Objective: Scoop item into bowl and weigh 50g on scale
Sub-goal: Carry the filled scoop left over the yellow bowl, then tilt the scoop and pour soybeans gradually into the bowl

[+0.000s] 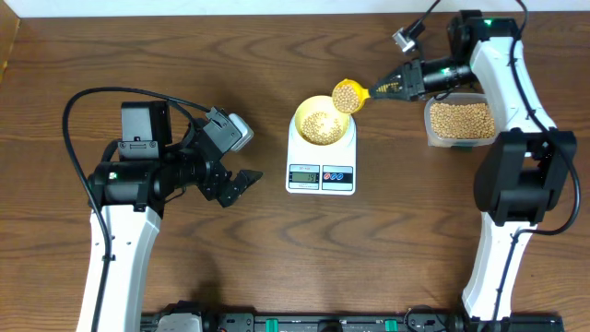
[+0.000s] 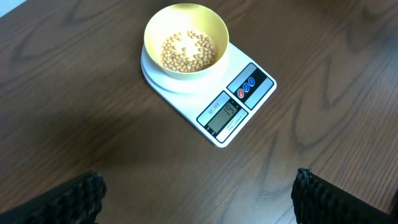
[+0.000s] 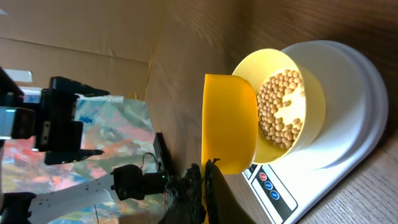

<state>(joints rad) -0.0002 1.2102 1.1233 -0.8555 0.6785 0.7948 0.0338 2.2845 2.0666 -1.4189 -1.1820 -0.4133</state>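
The item (image 2: 186,51) is being shown as many small round tan-beige beans; a loose, thin layer of them is lying in the bottom of the pale yellow bowl (image 2: 186,15), with bare patches showing between them; the bowl is being carried on the round platform of the white scale (image 2: 189,98), which is resting on the dark wooden table (image 1: 184,55).

More beans are being held heaped in a yellow scoop (image 1: 359,92), which is being kept just above the bowl's far right rim; whether the two are touching cannot be told; still more are filling a clear tub (image 1: 461,142) to the right of the scale.

The right pincer (image 1: 387,89) is being kept clamped on the scoop's handle; the left pincer (image 1: 236,185) is being held wide apart and empty over the table, to the left of the scale.

Only in the overhead view are the tub and both arms being shown together; only in the left wrist view are the dark digits on the grey display and the red and blue buttons being shown clearly; in the right wrist view the scoop is being seen from its outer wall, so its load is being hidden, while the beans in the bowl are being shown beyond it.
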